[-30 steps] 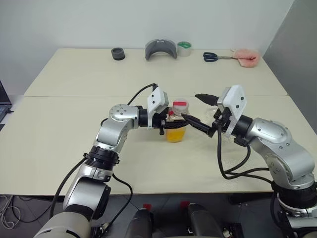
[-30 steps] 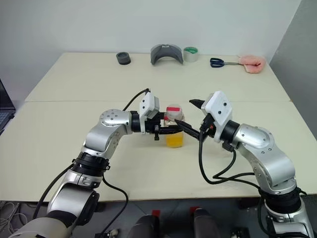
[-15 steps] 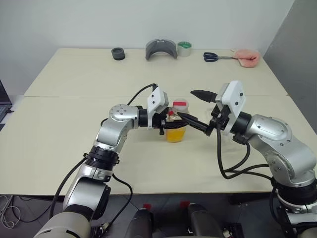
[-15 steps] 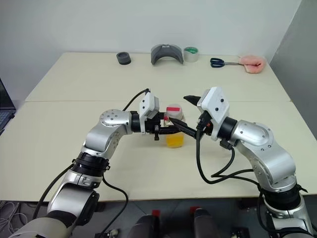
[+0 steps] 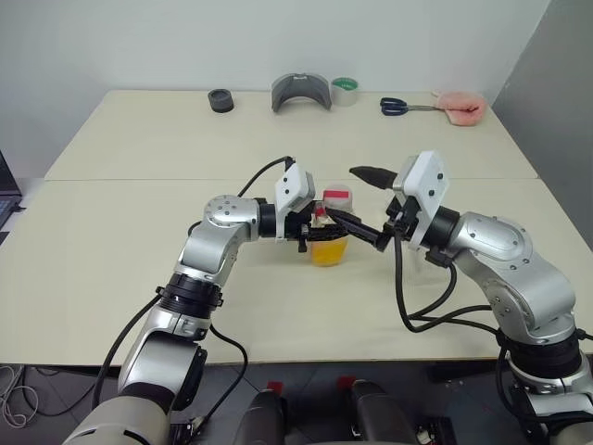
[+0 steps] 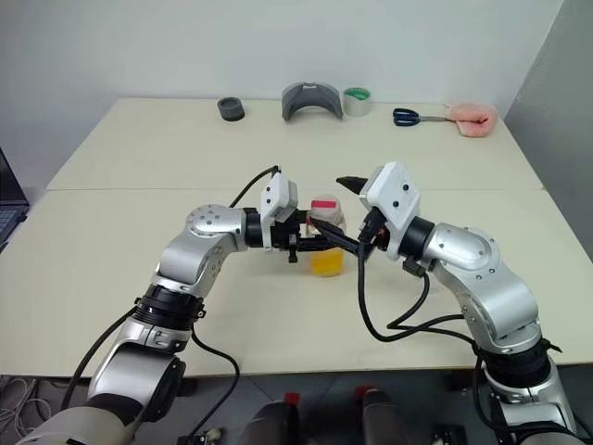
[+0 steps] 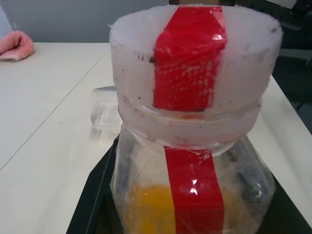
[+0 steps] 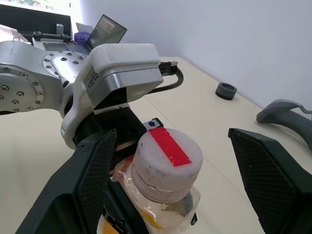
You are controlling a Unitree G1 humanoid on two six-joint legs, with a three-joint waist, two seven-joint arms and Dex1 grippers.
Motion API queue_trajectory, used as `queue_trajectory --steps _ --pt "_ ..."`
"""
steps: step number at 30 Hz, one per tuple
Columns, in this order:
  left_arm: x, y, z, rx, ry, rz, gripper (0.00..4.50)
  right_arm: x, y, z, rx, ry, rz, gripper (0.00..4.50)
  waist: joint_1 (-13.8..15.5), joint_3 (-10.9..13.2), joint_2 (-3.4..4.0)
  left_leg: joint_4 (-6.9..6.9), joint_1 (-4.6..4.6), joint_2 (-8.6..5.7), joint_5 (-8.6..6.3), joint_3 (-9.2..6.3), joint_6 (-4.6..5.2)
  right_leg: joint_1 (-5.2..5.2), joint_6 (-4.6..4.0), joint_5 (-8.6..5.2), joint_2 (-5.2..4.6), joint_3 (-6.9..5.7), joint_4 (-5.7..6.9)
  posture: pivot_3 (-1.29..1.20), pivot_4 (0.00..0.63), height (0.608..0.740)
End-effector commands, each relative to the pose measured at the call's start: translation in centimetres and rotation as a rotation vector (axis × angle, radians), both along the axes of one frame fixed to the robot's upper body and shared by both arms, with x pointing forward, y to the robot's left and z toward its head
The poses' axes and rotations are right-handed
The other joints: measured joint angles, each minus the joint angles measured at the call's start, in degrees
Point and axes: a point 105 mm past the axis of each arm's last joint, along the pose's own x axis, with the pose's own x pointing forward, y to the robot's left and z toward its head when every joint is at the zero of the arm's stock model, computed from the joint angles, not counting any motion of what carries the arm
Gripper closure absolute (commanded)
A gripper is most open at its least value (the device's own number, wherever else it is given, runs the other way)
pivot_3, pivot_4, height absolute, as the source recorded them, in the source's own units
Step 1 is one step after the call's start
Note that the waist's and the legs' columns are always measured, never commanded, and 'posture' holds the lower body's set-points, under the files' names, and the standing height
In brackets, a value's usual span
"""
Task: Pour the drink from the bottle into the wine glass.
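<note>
Table [image 5: 139, 213] carries both arms mid-span; right gripper [image 5: 357, 201] sits level beside the bottle [image 5: 331, 230], fingers spread wide either side of the cap [image 8: 165, 163], not touching; left gripper [image 5: 313, 232] is clamped on the bottle body, holding it upright; drink [image 7: 151, 209] fills the bottle's lower part; a clear glass piece [image 7: 105, 109] lies on the table past the bottle, identity unclear; scissors [image 5: 400, 106], tape roll [image 5: 345, 90] along the far edge.
</note>
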Motion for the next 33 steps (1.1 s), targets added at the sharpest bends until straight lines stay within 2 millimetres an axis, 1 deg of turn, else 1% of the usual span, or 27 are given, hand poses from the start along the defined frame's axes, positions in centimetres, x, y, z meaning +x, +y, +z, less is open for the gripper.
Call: queue_trajectory --steps 1,4,9,22,33 --pt "-0.4 -0.1 1.6 -0.035 -0.055 -0.021 2.70 -0.6 0.1 1.0 0.011 -0.046 0.016 0.59 0.00 0.00 0.00 0.00 0.00 0.00 0.00 0.00 0.00 0.00 0.00 0.00 0.00 0.00 0.00 0.00 0.150 0.740" --pt "-0.4 -0.1 1.6 -0.036 -0.056 -0.023 2.70 -0.6 0.2 1.0 0.022 -0.036 0.018 0.59 0.00 0.00 0.00 0.00 0.00 0.00 0.00 0.00 0.00 0.00 0.00 0.00 0.00 0.00 0.00 0.00 0.150 0.740" --pt "-0.4 -0.2 1.6 -0.039 -0.055 -0.024 2.70 -1.2 0.6 1.0 0.059 0.021 0.064 0.59 0.00 0.00 0.00 0.00 0.00 0.01 0.00 0.00 0.00 0.00 0.00 0.00 0.00 0.00 0.00 0.00 0.150 0.740" --pt "-0.7 -0.3 1.5 -0.036 -0.051 -0.031 2.70 0.1 0.4 1.0 0.072 0.015 -0.001 0.59 -0.01 0.00 0.00 0.00 0.00 0.00 0.00 -0.01 0.00 0.00 0.00 0.00 0.00 0.00 0.00 0.00 0.150 0.740" --pt "-0.8 -0.3 1.5 -0.034 -0.052 -0.032 2.70 0.6 0.0 0.6 0.045 0.004 -0.036 0.59 -0.01 0.00 0.00 0.00 0.00 0.00 0.00 0.00 0.00 0.00 0.00 0.00 0.00 0.00 0.01 0.00 0.150 0.740"
